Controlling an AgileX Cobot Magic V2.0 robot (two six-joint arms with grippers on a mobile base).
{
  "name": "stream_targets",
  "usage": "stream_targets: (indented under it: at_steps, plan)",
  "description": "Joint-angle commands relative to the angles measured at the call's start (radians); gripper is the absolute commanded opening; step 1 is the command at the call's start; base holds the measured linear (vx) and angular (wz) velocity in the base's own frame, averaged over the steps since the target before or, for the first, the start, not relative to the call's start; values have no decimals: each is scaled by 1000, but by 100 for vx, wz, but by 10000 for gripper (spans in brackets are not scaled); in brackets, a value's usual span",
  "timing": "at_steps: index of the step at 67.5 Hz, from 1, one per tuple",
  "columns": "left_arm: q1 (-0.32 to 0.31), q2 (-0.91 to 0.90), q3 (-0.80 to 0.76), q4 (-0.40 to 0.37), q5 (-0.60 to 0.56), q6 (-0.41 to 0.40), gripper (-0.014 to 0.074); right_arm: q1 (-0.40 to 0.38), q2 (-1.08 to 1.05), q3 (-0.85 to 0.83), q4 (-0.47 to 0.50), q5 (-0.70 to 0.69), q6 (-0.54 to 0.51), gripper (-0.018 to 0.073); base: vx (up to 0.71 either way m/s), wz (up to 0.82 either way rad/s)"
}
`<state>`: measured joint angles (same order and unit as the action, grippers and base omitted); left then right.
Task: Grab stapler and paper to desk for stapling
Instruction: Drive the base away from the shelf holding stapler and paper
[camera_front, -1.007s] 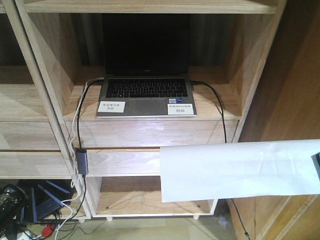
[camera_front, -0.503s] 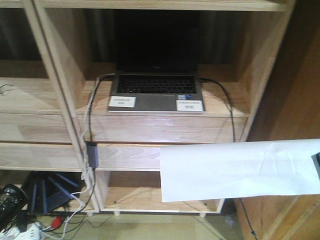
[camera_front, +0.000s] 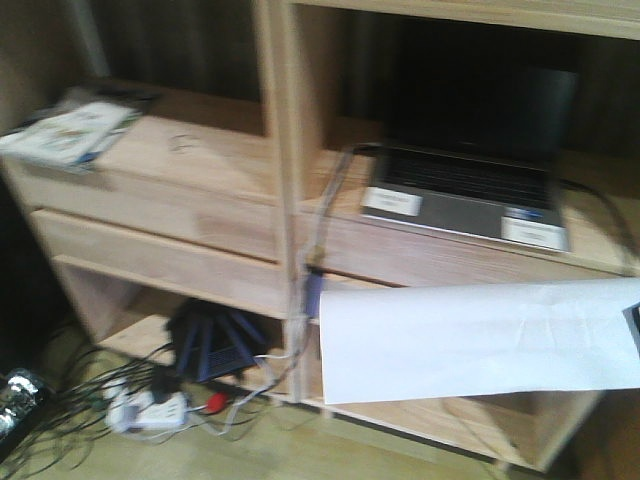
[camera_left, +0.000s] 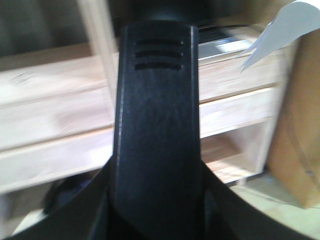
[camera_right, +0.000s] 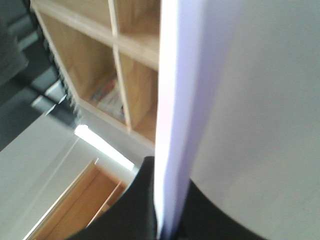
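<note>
The paper (camera_front: 470, 340) is a large white sheet hanging in the air across the lower right of the front view, in front of the shelf unit. My right gripper (camera_right: 167, 225) is shut on its edge, and the sheet (camera_right: 240, 100) rises edge-on between the dark fingers. Only a dark sliver of that gripper (camera_front: 636, 330) shows at the frame's right edge. In the left wrist view, the black stapler (camera_left: 157, 100), with three slots near its tip, stands up from my left gripper (camera_left: 157, 200), which is shut on it. The desk is out of view.
A light-wood shelf unit (camera_front: 200, 200) fills the front view, with an open laptop (camera_front: 470, 185) in its right bay and a magazine (camera_front: 70, 130) on its left board. Cables, a power strip (camera_front: 150, 410) and a dark router (camera_front: 215, 345) lie low. A brown wooden panel stands right.
The front view has swung left: laptop and shelf upright slid right, and the left board, magazine and floor cables came into view. The paper keeps its place in the frame.
</note>
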<state>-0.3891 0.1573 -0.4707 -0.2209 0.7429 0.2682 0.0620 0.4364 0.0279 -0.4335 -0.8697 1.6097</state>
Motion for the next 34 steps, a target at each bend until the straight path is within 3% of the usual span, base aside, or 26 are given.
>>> stream_targets:
  at_steps: [1,34]
  plan:
    - [-5,14,-31,-20,-121,-4,-7,0,7,-19,17,-63,-13,-8,-3,70]
    - [-5,14,-31,-20,-121,-4,-7,0,7,-19,17,-63,-13,-8,-1,59]
